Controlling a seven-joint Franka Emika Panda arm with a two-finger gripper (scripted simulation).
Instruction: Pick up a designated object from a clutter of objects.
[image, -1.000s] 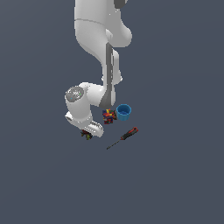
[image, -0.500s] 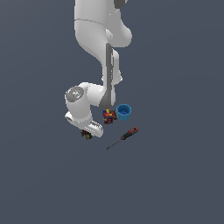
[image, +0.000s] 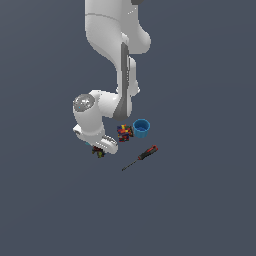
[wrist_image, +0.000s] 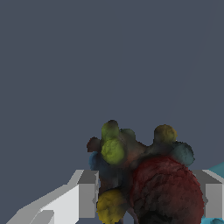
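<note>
Dark speckled lump (wrist_image: 144, 183) sits between the gripper (wrist_image: 146, 194) fingers, grip contact unclear

Change record: almost none detected. Gripper (image: 100, 151): position over the dark speckled lump (image: 100, 153) was slightly further up the picture than in both earlier exterior views. Arm posture: slightly altered. Blue cup (image: 141, 128), red-blue-yellow block (image: 124, 133) and screwdriver (image: 140, 157): no displacement was visible.
</note>
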